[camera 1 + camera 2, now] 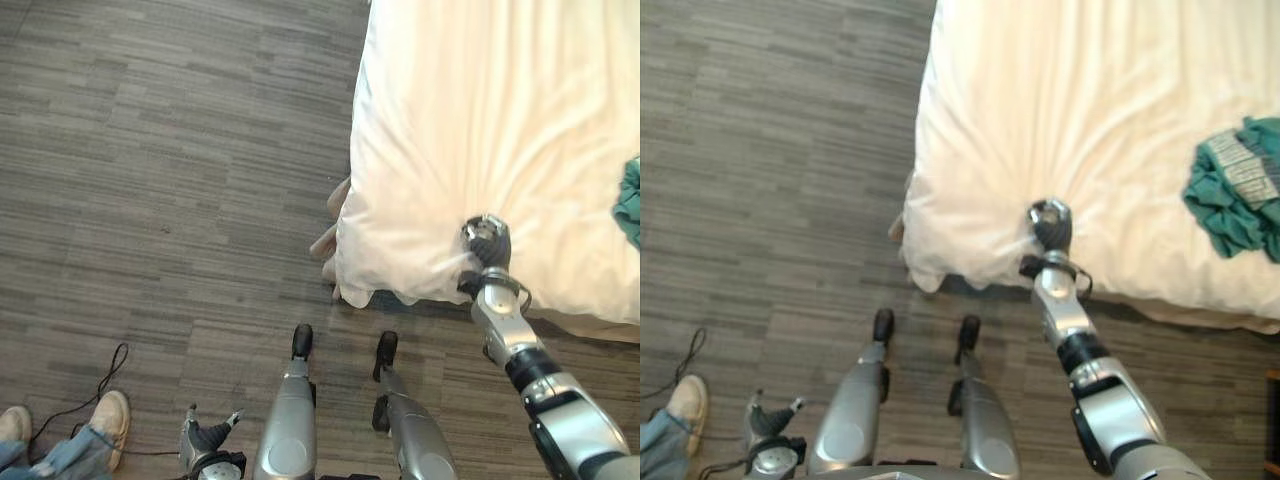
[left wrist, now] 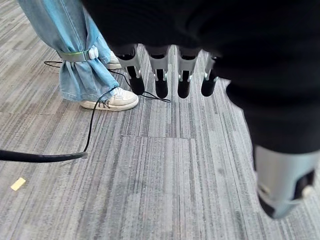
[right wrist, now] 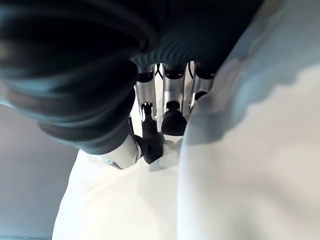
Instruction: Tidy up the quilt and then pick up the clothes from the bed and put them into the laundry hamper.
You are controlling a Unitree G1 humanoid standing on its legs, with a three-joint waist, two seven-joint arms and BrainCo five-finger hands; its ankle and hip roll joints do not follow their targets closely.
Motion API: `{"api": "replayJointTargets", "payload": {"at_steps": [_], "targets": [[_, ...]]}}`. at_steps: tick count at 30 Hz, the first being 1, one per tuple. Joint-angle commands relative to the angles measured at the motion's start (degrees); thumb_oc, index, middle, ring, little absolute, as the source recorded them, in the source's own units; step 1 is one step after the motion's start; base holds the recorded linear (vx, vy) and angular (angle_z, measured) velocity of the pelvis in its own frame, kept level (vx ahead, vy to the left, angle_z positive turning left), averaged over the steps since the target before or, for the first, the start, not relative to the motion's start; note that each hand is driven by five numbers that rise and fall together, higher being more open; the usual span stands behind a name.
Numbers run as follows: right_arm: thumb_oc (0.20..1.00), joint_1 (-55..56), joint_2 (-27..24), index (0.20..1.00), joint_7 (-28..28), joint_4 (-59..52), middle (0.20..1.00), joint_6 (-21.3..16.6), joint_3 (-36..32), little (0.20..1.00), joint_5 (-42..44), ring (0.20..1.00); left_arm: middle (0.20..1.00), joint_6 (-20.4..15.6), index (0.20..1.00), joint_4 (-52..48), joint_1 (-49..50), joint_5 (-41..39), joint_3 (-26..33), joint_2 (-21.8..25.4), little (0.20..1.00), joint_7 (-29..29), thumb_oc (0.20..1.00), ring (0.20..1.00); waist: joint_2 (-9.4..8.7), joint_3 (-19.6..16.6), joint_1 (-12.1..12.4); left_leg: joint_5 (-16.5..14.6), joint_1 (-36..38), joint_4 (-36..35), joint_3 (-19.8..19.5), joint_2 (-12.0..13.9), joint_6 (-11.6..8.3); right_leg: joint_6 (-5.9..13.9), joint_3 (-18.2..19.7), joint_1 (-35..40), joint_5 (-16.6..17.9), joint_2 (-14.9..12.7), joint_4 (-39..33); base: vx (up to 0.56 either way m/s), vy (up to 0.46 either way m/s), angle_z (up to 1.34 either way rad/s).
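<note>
At six o'clock on the bed, right hand (image 1: 1050, 228) pinches rumpled white cotton quilt (image 1: 1080, 130); crumpled teal clothes (image 1: 1235, 185) lie at three o'clock. Risk: thin pinch slipping when pulled.

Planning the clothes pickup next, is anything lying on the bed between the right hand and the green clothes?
Nothing visible does. Between the right hand, pinching the quilt, and the green clothes lies bare wrinkled quilt.
</note>
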Motion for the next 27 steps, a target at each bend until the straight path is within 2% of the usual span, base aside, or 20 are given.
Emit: {"api": "replayJointTargets", "payload": {"at_steps": [1,3,5,6,7,8,10,13,14,15,18,20,22,23,24,25,26,27], "targets": [[0.2,17.9,3.6,0.2,3.8,18.2,0.2,5.6,3.3,0.2,5.1,0.2,1.0,-0.2,1.0,4.3,1.2,4.9,0.6,-1.9,1.0,3.7,1.0,1.0,2.24,2.2,-2.8,-1.4,1.6,-0.9,-2.8,1.3,1.09,5.27,1.8,5.3,-2.1,0.3,0.9,-0.02,0.079,-0.01],[0.2,21.5,4.8,0.2,3.6,20.1,0.2,4.5,2.1,0.2,2.6,0.2,1.0,-0.3,1.0,4.7,2.3,6.7,1.0,-2.5,1.0,4.2,1.0,1.0,1.77,0.4,-3.9,-1.7,3.6,-1.2,-2.0,1.3,1.37,5.61,2.4,6.6,-1.8,0.5,0.7,0.0,0.092,-0.22],[0.2,23.3,5.5,0.2,2.2,21.1,0.2,5.6,1.4,0.2,0.1,0.2,1.0,-0.5,1.0,4.7,3.3,8.6,1.2,-3.1,1.0,4.2,1.0,1.0,1.72,-1.2,-4.5,-2.0,5.3,-1.3,-1.4,1.2,1.57,5.77,2.9,7.7,-1.6,0.6,0.7,0.03,0.1,-0.21],[0.275,24.0,5.8,0.275,1.2,21.4,0.275,7.4,1.1,0.275,-1.3,0.275,1.0,-0.4,1.0,4.6,3.7,9.5,1.0,-3.3,1.0,4.4,1.0,1.0,1.74,-1.9,-4.8,-2.1,6.1,-1.4,-1.1,1.1,1.68,5.84,3.2,8.2,-1.5,0.6,0.6,0.07,0.111,-0.32],[1.0,24.6,6.3,1.0,1.0,22.4,1.0,10.5,1.0,1.0,-1.3,1.0,1.0,0.0,1.0,4.7,3.9,10.9,0.8,-3.7,1.0,4.9,1.0,1.0,1.89,-2.7,-5.1,-2.4,7.1,-1.4,-0.9,1.0,1.83,5.87,3.5,8.9,-1.5,0.6,0.8,0.04,0.068,-0.4],[1.0,24.6,6.3,1.0,1.0,22.4,1.0,10.5,1.0,1.0,-1.3,1.0,1.0,0.0,1.0,4.7,3.9,10.9,0.8,-3.7,1.0,4.9,1.0,1.0,1.89,-2.7,-5.1,-2.4,7.1,-1.4,-0.9,1.0,1.83,5.87,3.5,8.9,-1.5,0.6,0.8,0.05,0.074,-0.42],[1.0,25.5,6.9,1.0,1.8,24.3,1.0,13.9,0.5,1.0,-0.4,1.0,1.0,0.5,1.0,5.0,4.4,12.6,0.3,-4.1,1.0,5.4,1.0,1.0,2.44,-3.8,-5.5,-2.5,8.7,-1.5,-0.5,1.0,1.99,5.82,4.0,10.1,-1.5,0.6,0.9,0.04,0.044,-0.29],[1.0,25.5,6.9,1.0,1.8,24.3,1.0,13.9,0.5,1.0,-0.4,1.0,1.0,0.5,1.0,5.0,4.4,12.6,0.3,-4.1,1.0,5.4,1.0,1.0,2.44,-3.8,-5.5,-2.5,8.7,-1.5,-0.5,1.0,1.99,5.82,4.0,10.1,-1.5,0.6,0.9,0.04,0.012,-0.04],[1.0,27.1,7.9,1.0,3.0,26.7,1.0,17.2,-0.6,1.0,2.6,1.0,1.0,1.6,1.0,5.3,5.1,15.6,-0.3,-4.8,1.0,4.9,1.0,1.0,3.66,-4.9,-6.2,-3.0,11.0,-1.4,0.0,1.0,2.22,6.08,4.7,11.8,-1.8,0.0,1.4,0.12,0.024,0.02],[1.0,28.8,8.8,1.0,4.2,27.3,1.0,19.0,-2.2,1.0,5.7,1.0,1.0,4.3,1.0,5.3,5.8,21.4,-1.2,-5.7,1.0,5.8,1.0,1.0,4.75,-6.0,-7.5,-3.5,12.7,-1.5,1.3,0.9,2.29,6.61,6.0,12.5,-1.3,-0.8,1.0,0.12,0.022,0.03],[1.0,29.6,9.3,1.0,4.5,27.3,1.0,20.6,-2.6,1.0,8.1,1.0,1.0,6.6,1.0,5.2,5.8,24.7,-2.4,-6.4,1.0,5.7,1.0,1.0,5.39,-6.6,-9.1,-3.8,14.2,-2.1,2.9,1.0,2.12,7.09,7.4,12.6,-0.8,-1.1,0.3,-0.04,-0.018,-0.26],[1.0,30.4,9.5,1.0,6.0,27.7,1.0,21.4,-3.1,1.0,5.8,1.0,1.0,8.3,1.0,4.7,5.6,26.6,-3.5,-7.2,1.0,6.2,1.0,1.0,5.92,-6.7,-10.6,-4.1,15.8,-2.5,5.5,1.3,1.86,7.59,7.5,12.1,-0.4,-1.5,0.3,-0.14,0.02,-0.67],[1.0,30.9,9.6,1.0,6.8,28.7,1.0,21.8,-3.5,1.0,4.3,1.0,1.0,9.1,1.0,4.4,5.5,26.6,-4.3,-7.8,1.0,6.6,1.0,1.0,6.21,-6.4,-11.3,-4.4,16.7,-1.6,9.0,2.1,1.28,8.07,5.3,11.5,-0.2,-2.4,0.9,-0.15,0.001,-1.33],[1.0,31.1,9.8,1.0,7.0,29.2,1.0,22.8,-3.4,1.0,1.4,1.0,1.0,9.8,1.0,4.1,5.4,23.2,-4.2,-8.4,1.0,6.7,1.0,1.0,6.15,-6.4,-11.8,-5.5,17.2,0.6,12.4,3.1,0.96,8.37,2.2,10.7,-0.6,-3.2,2.6,-0.07,-0.186,-3.65],[1.0,31.7,9.8,1.0,8.9,31.0,1.0,24.3,-3.7,1.0,-2.6,1.0,1.0,11.1,1.0,3.6,5.7,19.4,-3.6,-9.1,1.0,7.0,1.0,1.0,5.79,-6.8,-12.0,-7.5,17.9,5.4,19.0,5.8,0.36,8.31,-5.4,9.2,-1.9,-5.1,6.9,-0.03,-0.231,-4.29],[1.0,31.8,9.8,1.0,9.5,31.2,1.0,24.5,-4.0,1.0,-3.6,1.0,1.0,11.1,1.0,3.6,5.8,19.0,-3.3,-9.2,1.0,7.2,1.0,1.0,5.73,-6.9,-11.9,-7.9,18.2,6.1,20.1,6.3,0.28,8.3,-6.7,9.1,-2.1,-5.5,7.4,0.13,-0.219,-4.92],[1.0,32.0,9.6,1.0,9.5,31.3,1.0,25.4,-4.7,1.0,-4.8,1.0,1.0,11.6,1.0,2.9,6.2,17.5,-3.3,-9.6,1.0,7.0,1.0,1.0,6.24,-7.0,-12.2,-9.5,19.7,6.7,21.5,7.3,-0.28,8.94,-9.2,9.7,-3.2,-5.9,8.1,0.25,-0.102,-3.77],[1.0,32.1,8.6,1.0,10.7,31.6,1.0,25.9,-5.6,1.0,-5.0,1.0,1.0,13.6,1.0,0.8,6.3,14.5,-4.3,-10.3,1.0,6.7,1.0,1.0,6.91,-7.9,-13.8,-11.0,21.8,8.9,22.7,8.7,-0.96,7.91,-8.7,9.0,-4.4,-5.4,9.5,0.32,-0.077,-2.87]]}}
